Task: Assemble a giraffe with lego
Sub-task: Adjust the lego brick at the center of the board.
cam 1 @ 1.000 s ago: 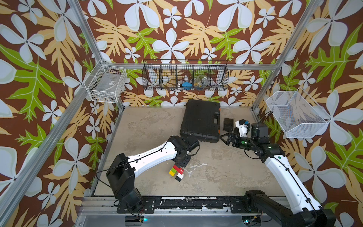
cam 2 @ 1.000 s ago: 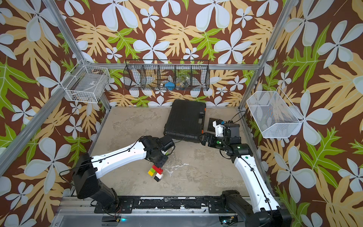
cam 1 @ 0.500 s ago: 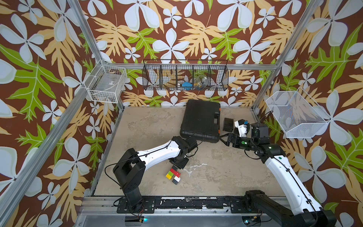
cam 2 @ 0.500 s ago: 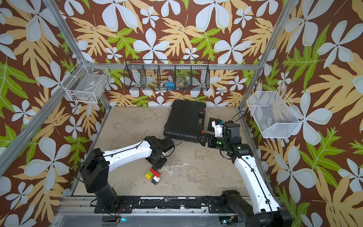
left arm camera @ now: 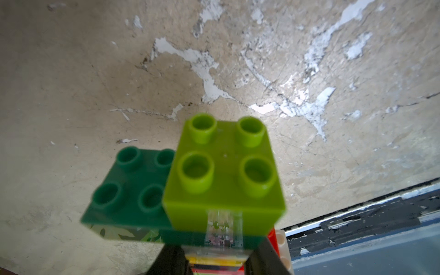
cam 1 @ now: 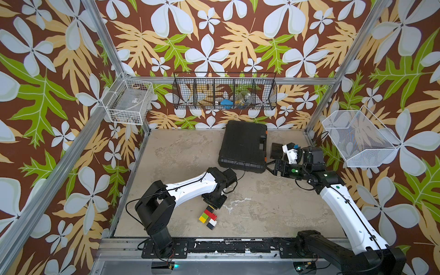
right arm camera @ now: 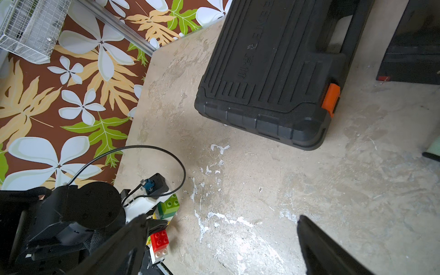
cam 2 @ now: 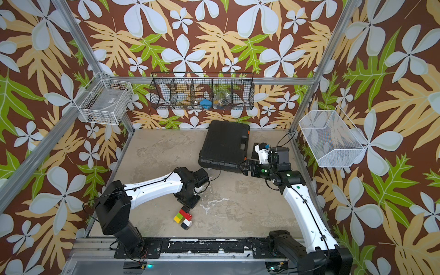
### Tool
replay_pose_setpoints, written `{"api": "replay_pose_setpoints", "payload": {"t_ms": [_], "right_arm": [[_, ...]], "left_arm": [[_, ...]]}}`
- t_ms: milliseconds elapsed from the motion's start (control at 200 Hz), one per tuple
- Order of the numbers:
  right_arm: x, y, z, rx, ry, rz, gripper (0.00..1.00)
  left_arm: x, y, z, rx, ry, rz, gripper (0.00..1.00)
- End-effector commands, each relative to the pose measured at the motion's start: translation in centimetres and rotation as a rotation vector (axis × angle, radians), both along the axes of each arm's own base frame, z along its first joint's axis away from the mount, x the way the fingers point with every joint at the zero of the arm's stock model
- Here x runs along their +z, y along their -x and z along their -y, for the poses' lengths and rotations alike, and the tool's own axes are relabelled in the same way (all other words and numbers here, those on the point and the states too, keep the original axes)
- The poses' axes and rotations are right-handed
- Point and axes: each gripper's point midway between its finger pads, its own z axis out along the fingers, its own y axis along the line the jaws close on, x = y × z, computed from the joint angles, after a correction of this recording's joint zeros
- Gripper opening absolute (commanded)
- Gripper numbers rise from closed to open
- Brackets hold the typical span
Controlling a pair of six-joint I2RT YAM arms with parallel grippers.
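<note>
Multicoloured giraffe [cam 1: 209, 215], in left jaws, is near table's [cam 1: 250, 223] front edge.

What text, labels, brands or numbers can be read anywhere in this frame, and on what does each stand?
No text can be read for certain.
On the black case: raised lettering on its lid in the right wrist view, too faint and blurred to read.
In the white wire basket: a pale label on something clear inside, too small to read.
On the giraffe: no lettering shows on its bricks.
</note>
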Motion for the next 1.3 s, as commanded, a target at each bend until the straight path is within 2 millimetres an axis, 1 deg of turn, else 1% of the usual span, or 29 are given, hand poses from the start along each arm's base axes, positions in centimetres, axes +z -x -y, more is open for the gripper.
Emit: {"api": "replay_pose_setpoints", "payload": {"t_ms": [0,205,520,616,886,926,981,1011,1051,1096,1186,1261,1296], "right_arm": [[0.4,0.0,0.0,0.01,0.021,0.022,1.0],[1.2,-0.4,0.3,0.016,0.056,0.05,1.0],[2.3,-0.5,0.0,0.03,0.061,0.085,1.0],[2.6,-0.7,0.2,0.019,0.08,0.096,1.0],[3.5,-0.5,0.3,0.018,0.124,0.126,1.0],[3.7,-0.5,0.3,0.015,0.131,0.131,1.0],[4.1,-0.6,0.6,0.007,0.146,0.142,1.0],[4.2,-0.7,0.7,0.004,0.154,0.143,1.0],[4.5,-0.8,0.7,0.001,0.163,0.15,1.0],[4.6,-0.8,0.8,-0.002,0.17,0.154,1.0],[4.8,-0.9,0.8,-0.002,0.173,0.158,1.0],[4.6,-1.0,0.7,0.001,0.174,0.152,1.0],[4.5,-1.0,0.7,0.001,0.176,0.15,1.0]], "left_arm": [[-0.2,0.4,0.4,0.0,0.016,-0.031,0.17],[-1.1,1.0,0.5,0.01,0.015,-0.072,0.18],[-2.1,2.1,-0.8,0.024,-0.032,-0.11,0.18],[-2.7,2.4,-1.2,0.023,-0.052,-0.123,0.18],[-3.3,1.9,-1.1,0.021,-0.083,-0.124,0.18],[-3.4,1.7,-1.1,0.021,-0.087,-0.121,0.2],[-3.4,1.7,-1.1,0.023,-0.091,-0.121,0.25],[-3.4,1.7,-1.2,0.023,-0.093,-0.12,0.3],[-3.5,1.6,-1.2,0.024,-0.096,-0.116,0.42],[-3.4,1.4,-1.3,0.022,-0.103,-0.107,0.61],[-2.8,0.8,-1.1,0.026,-0.101,-0.081,0.84],[-2.0,0.4,-0.8,0.036,-0.093,-0.061,0.96],[-1.5,0.1,-0.7,0.044,-0.094,-0.046,0.98]]}}
